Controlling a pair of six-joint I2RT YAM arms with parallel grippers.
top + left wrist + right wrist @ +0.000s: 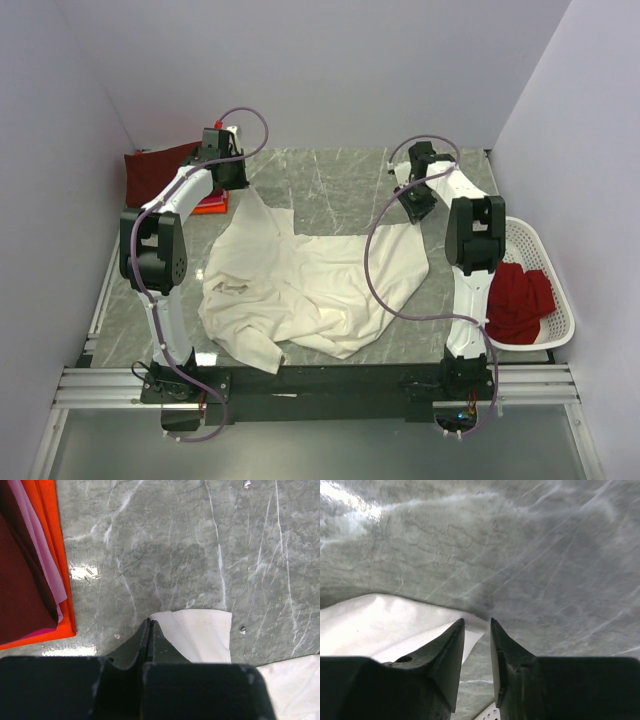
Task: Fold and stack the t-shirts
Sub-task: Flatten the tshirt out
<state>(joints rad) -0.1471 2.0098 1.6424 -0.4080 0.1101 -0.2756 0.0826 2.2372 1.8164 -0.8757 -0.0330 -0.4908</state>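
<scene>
The cream-white t-shirt (310, 285) lies spread and wrinkled in the middle of the table. My left gripper (238, 180) is at its far left corner. In the left wrist view the jaws (150, 621) are pressed shut at the edge of a white cloth corner (205, 635). My right gripper (418, 208) is at the shirt's far right corner, open, with the white cloth edge (395, 625) lying between and under its fingertips (477, 621). A dark maroon shirt (155, 170) lies on orange-pink and red folded cloth (52, 555) at the back left. Red shirts (520, 295) lie in the basket.
A white lattice basket (553, 262) stands at the right table edge. Grey walls enclose the table at left, back and right. The marble tabletop (340, 180) shows bare behind the shirt. A black rail runs along the near edge.
</scene>
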